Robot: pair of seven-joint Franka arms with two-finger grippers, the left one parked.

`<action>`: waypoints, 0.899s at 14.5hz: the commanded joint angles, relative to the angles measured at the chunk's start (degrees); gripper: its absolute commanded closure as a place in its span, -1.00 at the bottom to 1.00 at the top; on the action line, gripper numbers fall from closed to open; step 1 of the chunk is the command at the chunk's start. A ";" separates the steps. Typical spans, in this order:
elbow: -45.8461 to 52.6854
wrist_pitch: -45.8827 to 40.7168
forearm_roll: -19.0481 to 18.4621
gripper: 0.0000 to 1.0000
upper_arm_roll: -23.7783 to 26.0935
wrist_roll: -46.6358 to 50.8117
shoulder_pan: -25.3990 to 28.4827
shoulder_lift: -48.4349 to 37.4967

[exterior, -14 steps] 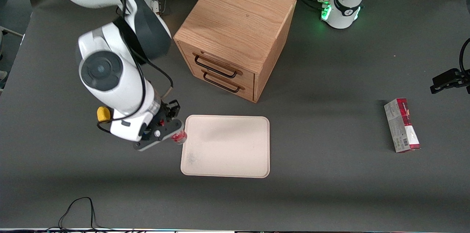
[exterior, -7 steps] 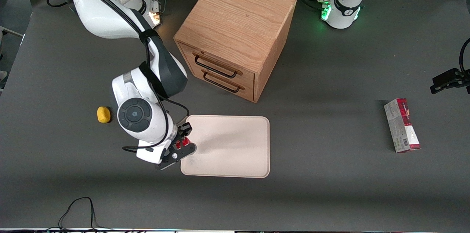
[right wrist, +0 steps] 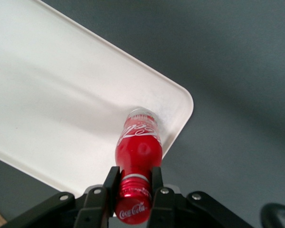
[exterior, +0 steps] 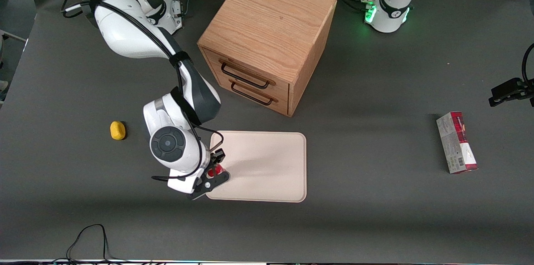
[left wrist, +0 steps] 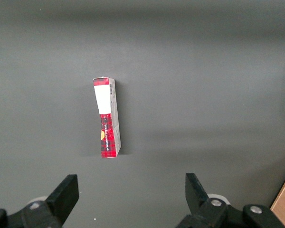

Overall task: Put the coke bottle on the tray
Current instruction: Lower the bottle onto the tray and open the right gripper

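Over the corner of the tray (exterior: 267, 165) that lies nearest the front camera and toward the working arm's end of the table, the gripper (exterior: 216, 172) hangs with the bottle (right wrist: 137, 142) in its hold. Its two fingers (right wrist: 155, 178) are clamped on the red cap, and the bottle's body hangs straight down from them. From the wrist camera its base sits inside the tray's (right wrist: 61, 95) rounded corner, close to the low rim. I cannot tell whether the base is touching the tray surface or just above it.

That closeness to the rim is the worry. If the fingers part now and the base lands partly on the raised edge, a slim, tall bottle like this would likely tip and roll off onto the dark table. A release from any height would add to that, since the base is narrow. The grip is up on the cap, so the body could also swing a little if the arm moves sideways. Easing it farther in toward the tray's middle before lowering would seem safer.

The wooden cabinet (exterior: 267, 39) stands farther from the camera, well apart, and the yellow lump (exterior: 117, 130) and the carton (exterior: 457, 142) are clear of the work.
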 commanded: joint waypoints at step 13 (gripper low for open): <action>1.00 0.85 -1.05 -1.00 0.09 2.05 0.31 -0.66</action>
